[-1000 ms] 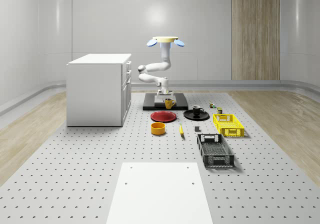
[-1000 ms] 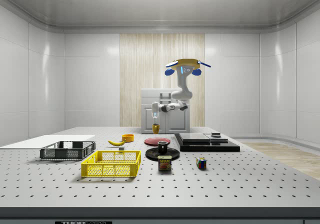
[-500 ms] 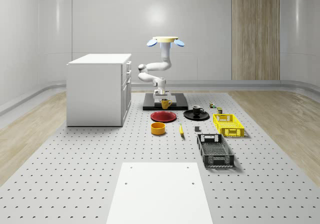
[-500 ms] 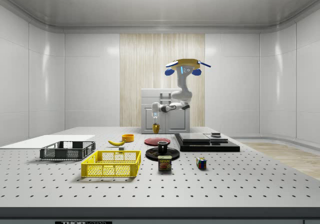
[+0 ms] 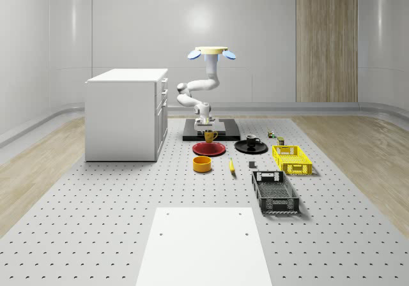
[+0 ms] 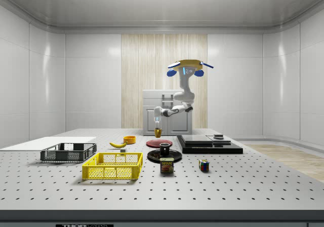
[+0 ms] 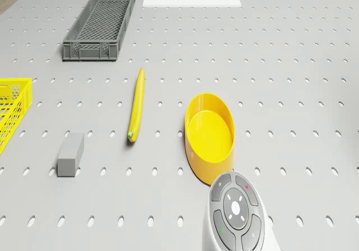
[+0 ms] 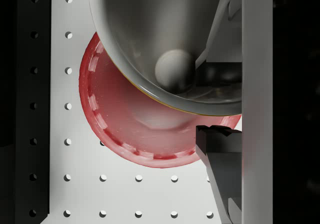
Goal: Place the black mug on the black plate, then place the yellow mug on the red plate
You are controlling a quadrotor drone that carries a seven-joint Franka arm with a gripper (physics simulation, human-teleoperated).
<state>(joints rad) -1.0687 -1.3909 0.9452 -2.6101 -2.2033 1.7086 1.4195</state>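
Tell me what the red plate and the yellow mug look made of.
Red plate: seemingly glazed ceramic or glossy plastic, with soft highlights along its ribbed rim. Yellow mug, held by the gripper under the hovering drone: likely glazed ceramic, its interior mirror-shiny in the wrist view.

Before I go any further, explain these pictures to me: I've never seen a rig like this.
This is a simulated flying robot: a drone hovering near the black slab, with an arm hanging beneath. Its end effector holds the yellow mug just above the red plate. Two pictures come from fixed cameras, one overhead-front, one at the side. One looks down from the drone, one along the wrist into the mug. The black mug already sits on the black plate. Also there: a yellow bowl, a banana, two crates.
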